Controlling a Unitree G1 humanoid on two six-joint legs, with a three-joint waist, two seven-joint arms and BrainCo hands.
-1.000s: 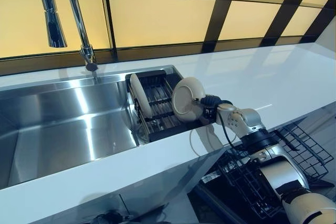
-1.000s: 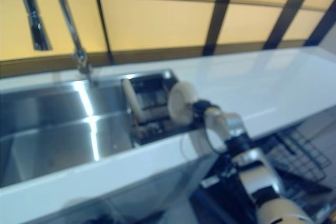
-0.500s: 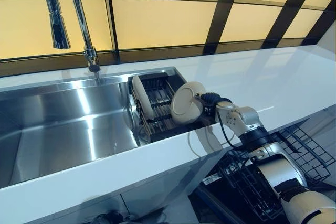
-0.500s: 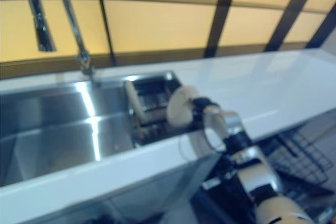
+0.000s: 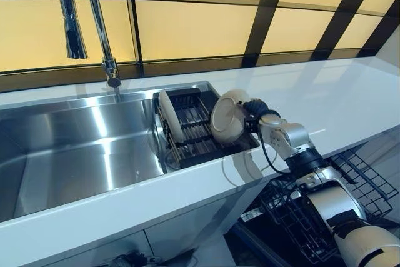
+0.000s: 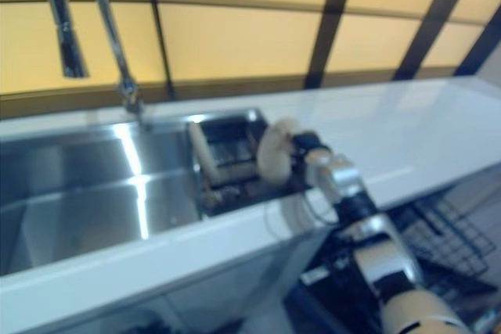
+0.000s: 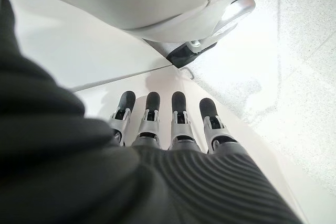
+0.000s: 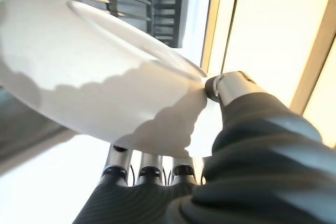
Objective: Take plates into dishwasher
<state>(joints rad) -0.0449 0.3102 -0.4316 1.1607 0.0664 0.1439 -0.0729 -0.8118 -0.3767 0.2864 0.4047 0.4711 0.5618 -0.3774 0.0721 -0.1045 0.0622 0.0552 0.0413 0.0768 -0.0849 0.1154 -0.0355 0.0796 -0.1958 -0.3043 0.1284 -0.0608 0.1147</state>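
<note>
Right wrist view shows the held plate (image 8: 100,82) pinched at its rim: the thumb (image 8: 229,88) presses on one face and the fingers (image 8: 149,169) run under the other, so the right hand (image 5: 256,112) is closed on it. In the left eye view that plate sits just right of centre, standing on edge with its face turned to the frame's left, above the right end of the dark dish rack (image 5: 194,130) that is set in the right part of the steel sink (image 5: 75,148). Whether its lower edge touches the rack cannot be told.

A second plate (image 5: 169,115) stands upright in the rack's left end, apart from the held one.

What the coming move turns on: the dishwasher basket (image 5: 350,182), a black wire rack, lies in the lower right of the frame, below the white counter (image 5: 312,98) and on the right arm's own side. So the plate probably has to come up clear of the rack, right across the counter edge and down, kept on edge to drop between the wires.

The left hand (image 7: 163,124) shows at the bottom edge of both eye views and in its own wrist view, fingers straight and empty, well away from the sink. The faucet (image 5: 81,23) stands at upper left.
</note>
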